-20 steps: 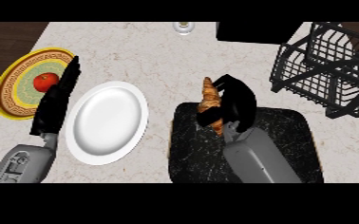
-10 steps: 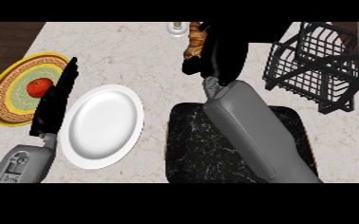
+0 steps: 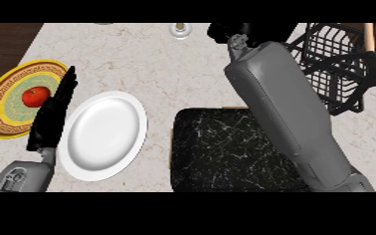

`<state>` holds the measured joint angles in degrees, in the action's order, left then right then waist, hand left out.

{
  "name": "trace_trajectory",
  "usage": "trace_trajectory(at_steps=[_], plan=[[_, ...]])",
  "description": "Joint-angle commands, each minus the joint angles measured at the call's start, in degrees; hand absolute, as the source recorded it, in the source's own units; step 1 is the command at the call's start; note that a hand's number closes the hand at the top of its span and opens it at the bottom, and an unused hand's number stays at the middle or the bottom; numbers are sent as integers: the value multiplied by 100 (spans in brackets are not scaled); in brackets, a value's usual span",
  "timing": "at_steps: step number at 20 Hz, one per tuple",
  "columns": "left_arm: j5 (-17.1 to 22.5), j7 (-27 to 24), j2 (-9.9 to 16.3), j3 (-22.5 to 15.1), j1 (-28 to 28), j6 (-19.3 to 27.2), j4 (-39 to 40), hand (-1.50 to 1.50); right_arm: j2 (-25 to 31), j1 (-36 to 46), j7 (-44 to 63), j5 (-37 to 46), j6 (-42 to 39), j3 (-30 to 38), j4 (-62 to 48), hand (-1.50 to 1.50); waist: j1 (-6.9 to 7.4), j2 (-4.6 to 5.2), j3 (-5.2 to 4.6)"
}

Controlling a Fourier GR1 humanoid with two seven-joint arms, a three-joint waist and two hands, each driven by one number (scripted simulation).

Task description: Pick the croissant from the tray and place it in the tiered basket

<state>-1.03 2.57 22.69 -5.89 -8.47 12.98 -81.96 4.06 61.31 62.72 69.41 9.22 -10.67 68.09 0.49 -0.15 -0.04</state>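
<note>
Tray (image 3: 220, 149) of dark marble lies bare — the croissant is not visible, probably hidden in the right hand (image 3: 229, 31), whose fingers I cannot tell. Placing into the tiered basket (image 3: 339, 69) remains. Left hand (image 3: 53, 112) is held straight above the tabletop (image 3: 147, 64).

Tray (image 3: 220, 149): dark, black marbled slab with white veining, rectangular, lying flat on the counter at lower centre. Its right part is covered by the forearm crossing it.

Basket (image 3: 334, 67): black wire-grid construction, standing at the counter's upper right, partly cut off by the right edge. It is up and to the right of the tray.

Croissant: not visible in this view.
</note>
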Motion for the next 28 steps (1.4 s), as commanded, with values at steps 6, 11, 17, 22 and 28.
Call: trace_trajectory(at_steps=[6,11,17,22,28], plan=[[-26,27,49,271,-102,-215,68,0,615,20,-585,-432,-668,690,-151,150,-43,15,3],[-137,41,-153,109,155,-172,-255,0,1013,74,-918,-66,-537,693,-861,150,16,21,2],[-199,251,-162,168,29,-110,-320,0,1904,4,-1190,389,-1015,643,-1504,150,13,24,2],[-234,37,-205,270,62,-279,-66,0,2324,-193,-1644,223,-1218,923,-1255,150,-47,6,3],[-270,50,-139,428,9,-438,-96,0,2512,-364,-2637,-154,-879,1328,-1934,150,9,30,4]])
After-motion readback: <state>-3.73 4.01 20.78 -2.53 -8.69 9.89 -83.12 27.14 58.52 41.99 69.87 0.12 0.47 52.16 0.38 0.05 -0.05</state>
